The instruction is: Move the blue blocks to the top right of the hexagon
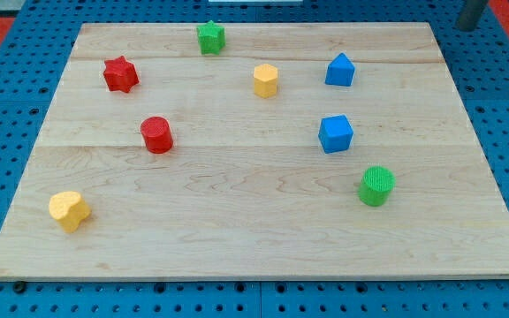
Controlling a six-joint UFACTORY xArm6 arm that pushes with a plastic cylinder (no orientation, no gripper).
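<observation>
wooden board (237, 221) carrying eight small coloured blocks, spread well apart.

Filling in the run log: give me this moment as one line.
tip: top right, off board | blue blocks: right of yellow hexagon, untouched | task: not done

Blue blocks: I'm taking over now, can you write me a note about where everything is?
My tip sits off the board at the view's top right corner, touching no block.
The yellow hexagon is near the top middle.
The blue triangular block lies to its right, about level.
The blue cube is lower right of it.
Done: nothing certain.
Left: push both blue blocks up to the hexagon's top right.
</observation>
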